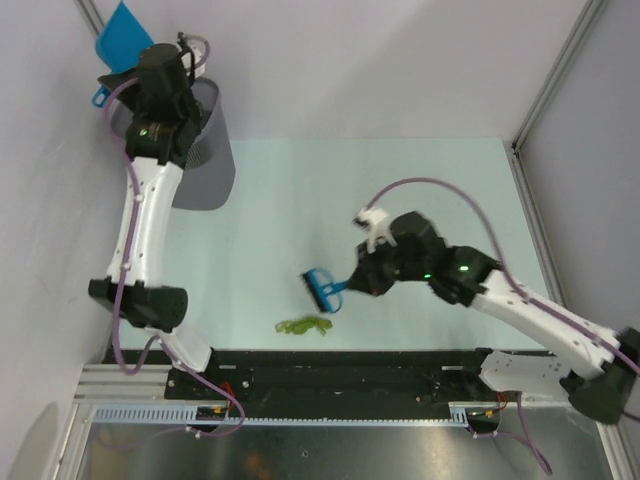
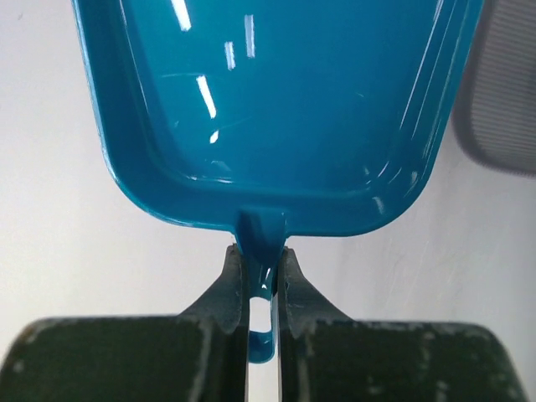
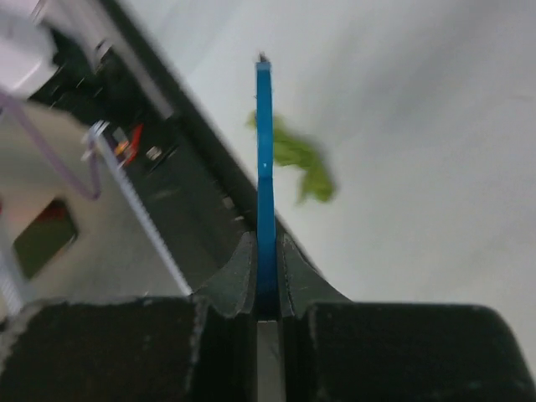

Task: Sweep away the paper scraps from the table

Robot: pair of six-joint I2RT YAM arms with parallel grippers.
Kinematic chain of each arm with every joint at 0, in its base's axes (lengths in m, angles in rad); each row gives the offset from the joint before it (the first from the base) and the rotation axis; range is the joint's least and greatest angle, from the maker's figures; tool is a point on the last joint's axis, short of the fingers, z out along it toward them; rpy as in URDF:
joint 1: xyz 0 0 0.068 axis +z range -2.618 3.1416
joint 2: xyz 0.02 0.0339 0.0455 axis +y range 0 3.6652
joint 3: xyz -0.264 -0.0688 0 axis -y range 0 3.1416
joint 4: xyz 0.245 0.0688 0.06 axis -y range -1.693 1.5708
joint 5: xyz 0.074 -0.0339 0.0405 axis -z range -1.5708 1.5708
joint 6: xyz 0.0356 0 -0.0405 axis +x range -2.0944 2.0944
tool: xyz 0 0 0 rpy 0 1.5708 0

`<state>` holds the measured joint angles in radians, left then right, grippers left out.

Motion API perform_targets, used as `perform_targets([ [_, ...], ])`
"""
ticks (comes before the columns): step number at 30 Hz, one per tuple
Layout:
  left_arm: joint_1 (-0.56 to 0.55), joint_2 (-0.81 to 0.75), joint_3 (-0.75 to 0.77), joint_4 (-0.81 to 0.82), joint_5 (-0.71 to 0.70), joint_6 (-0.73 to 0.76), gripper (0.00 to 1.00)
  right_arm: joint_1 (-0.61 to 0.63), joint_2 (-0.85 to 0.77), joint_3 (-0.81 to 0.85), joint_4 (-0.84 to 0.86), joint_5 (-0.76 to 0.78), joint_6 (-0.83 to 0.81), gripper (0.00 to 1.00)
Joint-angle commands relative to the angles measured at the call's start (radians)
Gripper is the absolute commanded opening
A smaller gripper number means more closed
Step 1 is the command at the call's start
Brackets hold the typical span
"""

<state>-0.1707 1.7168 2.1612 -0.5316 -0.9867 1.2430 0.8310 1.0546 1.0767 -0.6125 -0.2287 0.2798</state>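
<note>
Green paper scraps (image 1: 305, 325) lie bunched on the pale table (image 1: 400, 180) near its front edge; the right wrist view shows them (image 3: 297, 159) blurred beyond the brush. My right gripper (image 1: 352, 283) is shut on the blue brush (image 1: 323, 290), whose head hangs just above and right of the scraps. In the right wrist view the brush handle (image 3: 265, 167) runs straight out between the fingers (image 3: 266, 251). My left gripper (image 1: 128, 80) is shut on the handle of the blue dustpan (image 1: 122, 35), lifted at the far left over the wastebasket. The pan (image 2: 276, 109) looks bare in the left wrist view (image 2: 261, 260).
A grey mesh wastebasket (image 1: 205, 150) stands at the table's far left corner, under the left arm. A black base rail (image 1: 340, 375) runs along the near edge, just in front of the scraps. Metal edging (image 1: 535, 215) bounds the right side.
</note>
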Motion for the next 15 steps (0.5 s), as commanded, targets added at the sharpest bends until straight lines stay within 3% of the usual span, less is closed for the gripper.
perform_targets([
  [1,0.004,-0.173,-0.034,0.051,0.158,-0.213,0.0,0.154,0.194,0.002,0.198,-0.219,-0.002,0.0],
  [4,0.004,-0.236,-0.104,0.053,0.221,-0.301,0.0,0.192,0.33,0.002,0.342,-0.308,0.094,0.0],
  [7,0.004,-0.298,-0.188,0.051,0.293,-0.391,0.0,0.174,0.465,0.009,0.425,-0.298,0.222,0.0],
  [11,-0.004,-0.358,-0.315,0.051,0.352,-0.468,0.0,0.131,0.568,0.012,0.403,-0.268,0.256,0.0],
  [15,-0.018,-0.417,-0.426,0.051,0.401,-0.514,0.0,0.036,0.602,0.012,0.258,-0.144,0.156,0.0],
])
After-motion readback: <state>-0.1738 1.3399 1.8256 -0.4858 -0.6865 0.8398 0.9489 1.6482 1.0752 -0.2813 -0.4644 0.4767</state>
